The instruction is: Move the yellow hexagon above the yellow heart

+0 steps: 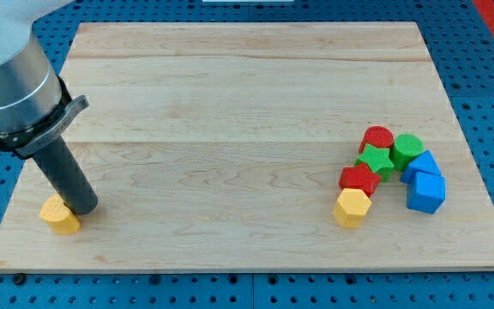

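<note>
The yellow hexagon (352, 207) lies at the lower right of the wooden board (247, 94), touching the bottom of a cluster of blocks. The yellow heart (60, 215) lies at the board's lower left corner. My tip (82, 207) rests on the board right against the heart's upper right side. The rod rises from there toward the view's upper left. The hexagon is far to the right of my tip.
The cluster at the right holds a red block (358, 179) just above the hexagon, a green star (374, 159), a red cylinder (376, 138), a green cylinder (407, 146) and two blue blocks (421, 164) (426, 192). The board sits on a blue perforated surface.
</note>
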Available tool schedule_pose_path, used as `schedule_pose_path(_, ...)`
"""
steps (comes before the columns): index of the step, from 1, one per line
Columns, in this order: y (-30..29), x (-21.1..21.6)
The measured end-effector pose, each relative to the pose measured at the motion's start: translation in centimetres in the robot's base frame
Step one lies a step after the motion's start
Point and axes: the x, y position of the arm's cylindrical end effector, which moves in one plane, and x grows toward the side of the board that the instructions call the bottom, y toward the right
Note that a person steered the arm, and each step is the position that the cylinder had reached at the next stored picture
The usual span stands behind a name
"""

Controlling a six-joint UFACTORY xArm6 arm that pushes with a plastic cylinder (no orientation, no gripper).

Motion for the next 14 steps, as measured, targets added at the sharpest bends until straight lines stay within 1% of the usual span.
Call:
schedule_pose_path(1, 3.5, 0.0)
schedule_pose_path(2, 12.0, 1.5)
schedule_pose_path(3, 16.4, 5.3)
schedule_pose_path(4, 22.1, 6.3)
schedule_pose_path(5, 30.1, 6.1)
schedule_pose_path(6, 36.5, 5.7)
schedule_pose_path(7, 36.5, 3.4)
schedule_pose_path(8, 35.2, 2.8)
schedule_pose_path(9, 32.8, 2.4)
schedule_pose_path(11, 28.5, -0.8)
schedule_pose_path(13, 22.4, -4.5)
schedule_pose_path(14, 20.3, -5.8)
